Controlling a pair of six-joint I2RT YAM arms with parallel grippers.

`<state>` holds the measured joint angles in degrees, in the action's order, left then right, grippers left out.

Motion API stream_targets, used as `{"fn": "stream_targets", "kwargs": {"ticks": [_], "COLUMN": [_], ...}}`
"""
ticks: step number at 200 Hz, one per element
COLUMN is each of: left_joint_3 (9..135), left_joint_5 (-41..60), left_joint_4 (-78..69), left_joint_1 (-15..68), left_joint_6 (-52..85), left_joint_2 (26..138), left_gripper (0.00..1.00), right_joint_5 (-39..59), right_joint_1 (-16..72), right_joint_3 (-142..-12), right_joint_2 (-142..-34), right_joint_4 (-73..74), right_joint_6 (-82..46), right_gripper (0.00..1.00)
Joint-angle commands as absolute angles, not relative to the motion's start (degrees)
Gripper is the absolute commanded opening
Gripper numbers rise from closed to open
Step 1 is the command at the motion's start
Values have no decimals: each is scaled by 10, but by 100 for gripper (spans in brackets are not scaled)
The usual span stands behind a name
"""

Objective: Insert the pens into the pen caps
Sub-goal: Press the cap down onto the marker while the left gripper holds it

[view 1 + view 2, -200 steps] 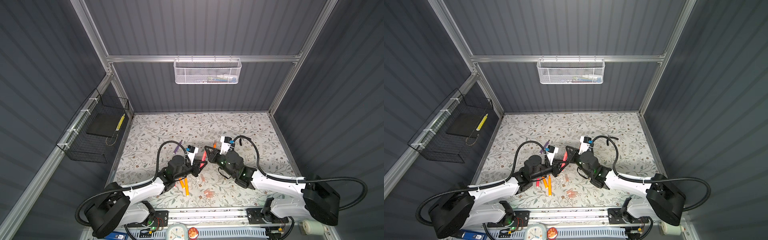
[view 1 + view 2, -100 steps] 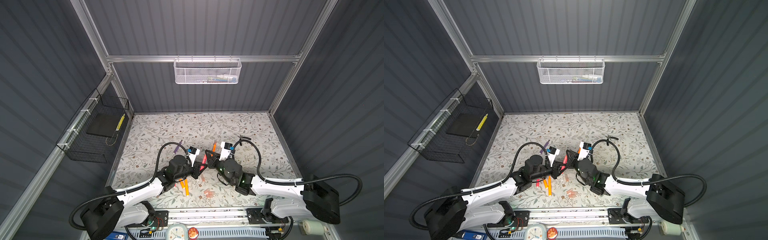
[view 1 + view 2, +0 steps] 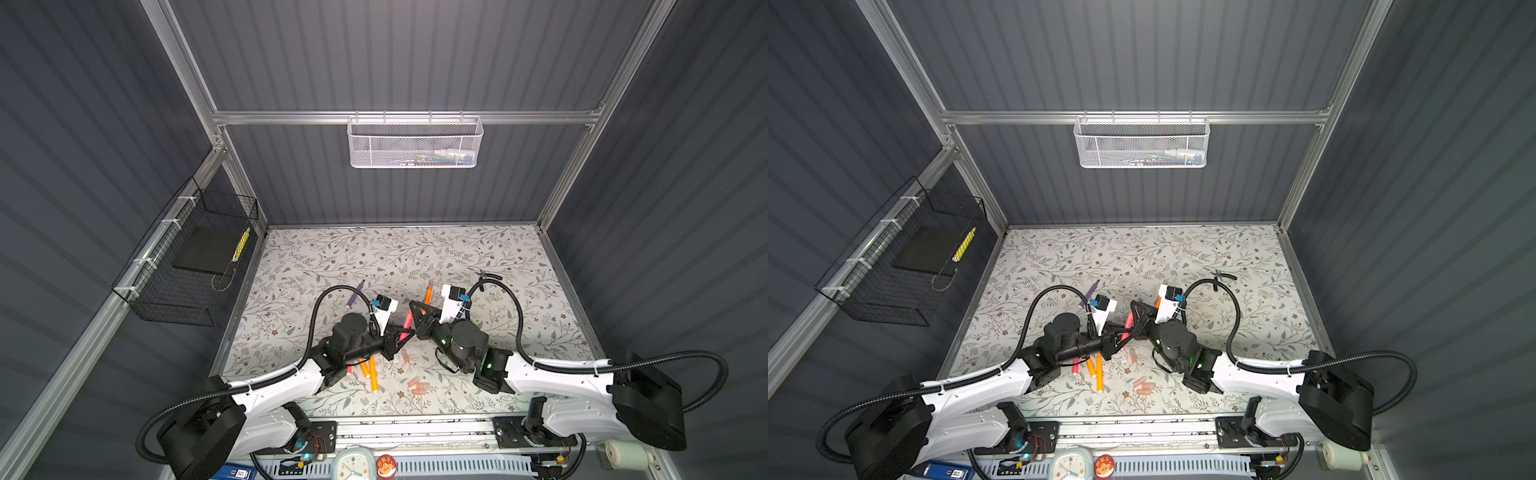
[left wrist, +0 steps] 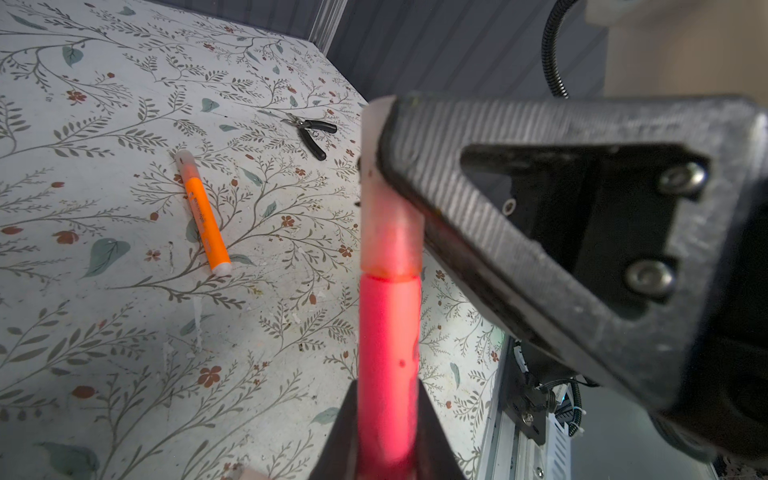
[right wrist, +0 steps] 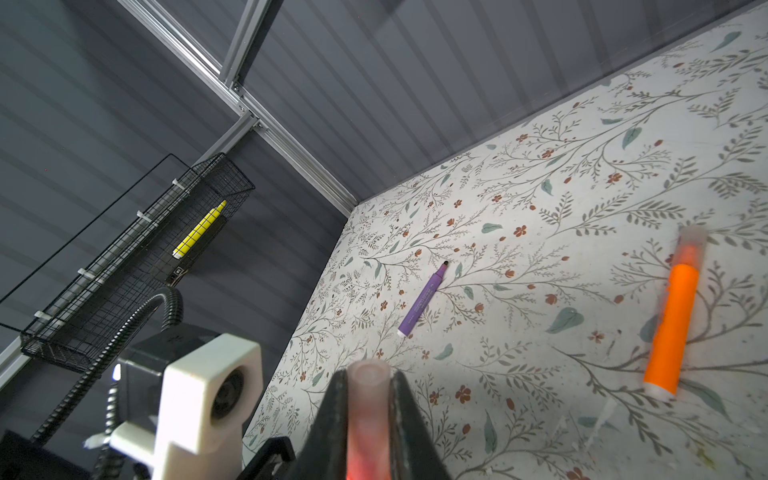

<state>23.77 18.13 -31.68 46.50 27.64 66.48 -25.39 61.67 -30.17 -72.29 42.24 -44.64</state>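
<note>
Above the middle of the floral-print table (image 3: 332,257), the left gripper (image 4: 388,399) pinches a red-pink pen (image 4: 388,340) by its barrel, while the right gripper (image 5: 369,399) clamps a translucent cap (image 4: 390,232) that sits over the pen's tip, its rim meeting the barrel. A capped orange pen (image 4: 203,216) and an uncapped purple pen (image 5: 424,299) lie on the table behind the grippers, with black-handled pliers (image 4: 309,131) farther back on the right. Two more orange pens (image 3: 373,376) lie beneath the left arm, and loose caps (image 3: 417,386) rest near the front edge.
</note>
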Motion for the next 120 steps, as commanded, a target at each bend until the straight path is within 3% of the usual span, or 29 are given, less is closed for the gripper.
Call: {"fn": "stream_targets", "kwargs": {"ticks": [1,25,70,120], "left_joint_3": [240,238,238,232], "left_joint_5": [165,162,154,151], "left_joint_4": [-375,-374,-367,-367], "left_joint_1": [454,454,454,454], "left_joint_6": [264,254,250,241], "left_joint_2": [656,656,656,657], "left_gripper": [0,0,0,0], "right_joint_5": [-191,-191,-216,-224], "right_joint_1": [639,639,640,640], "right_joint_3": [-307,-307,-283,-245], "right_joint_2": [-713,-706,-674,-598], "right_joint_4": [397,396,395,415], "right_joint_6": [-430,-422,-412,-361], "right_gripper": [18,31,65,82]}}
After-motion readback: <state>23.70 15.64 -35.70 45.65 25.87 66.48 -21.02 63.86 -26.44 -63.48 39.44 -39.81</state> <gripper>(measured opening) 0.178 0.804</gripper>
